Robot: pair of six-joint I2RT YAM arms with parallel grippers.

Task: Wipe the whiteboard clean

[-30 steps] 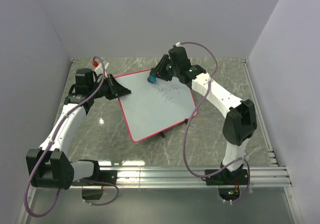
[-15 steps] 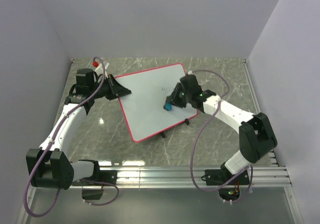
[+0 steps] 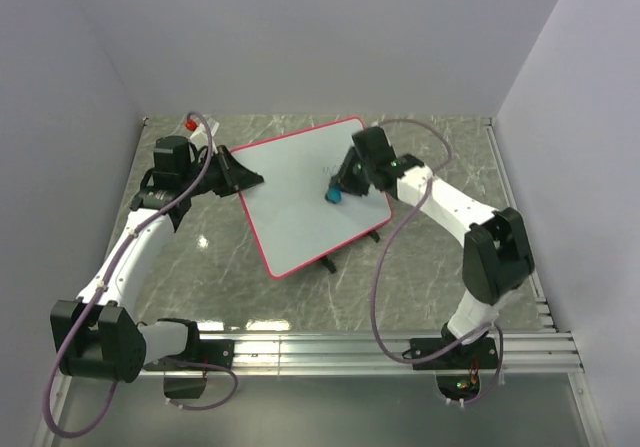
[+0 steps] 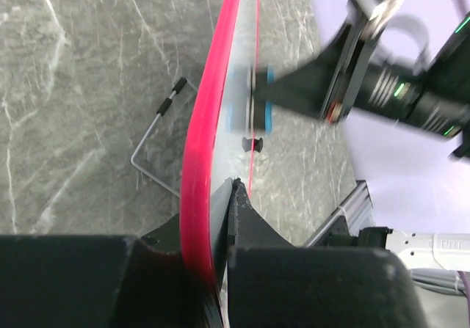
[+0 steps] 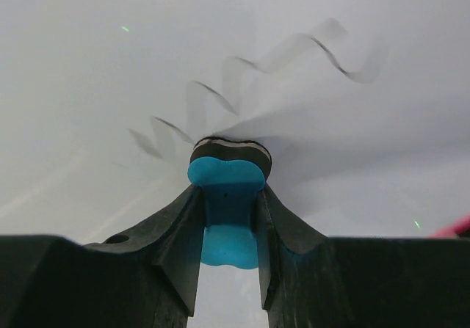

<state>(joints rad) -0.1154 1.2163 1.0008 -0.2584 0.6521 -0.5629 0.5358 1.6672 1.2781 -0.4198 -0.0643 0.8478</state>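
Observation:
The whiteboard (image 3: 295, 217), white with a red-pink frame, stands at a slant over the marble table. My left gripper (image 3: 244, 179) is shut on its left edge; in the left wrist view the red frame (image 4: 209, 122) runs between the jaws of the left gripper (image 4: 220, 196). My right gripper (image 3: 334, 193) is shut on a blue eraser (image 3: 331, 196) and presses it against the board's middle. In the right wrist view the eraser (image 5: 224, 172) sits between the fingers of the right gripper (image 5: 229, 190), its dark felt on the whiteboard (image 5: 110, 71). Faint smeared zigzag marks (image 5: 294, 45) lie just beyond it.
A red-capped marker (image 3: 192, 125) lies at the back left corner of the table. The board's black feet (image 3: 328, 264) stick out along its near edge, and a wire stand (image 4: 150, 148) shows under it. An aluminium rail (image 3: 400, 345) borders the near side; walls close in left, right and back.
My right gripper swept the eraser from the board's far edge down over the writing, then back up a little. The dark scribble is now mostly wiped. The board shifted slightly.

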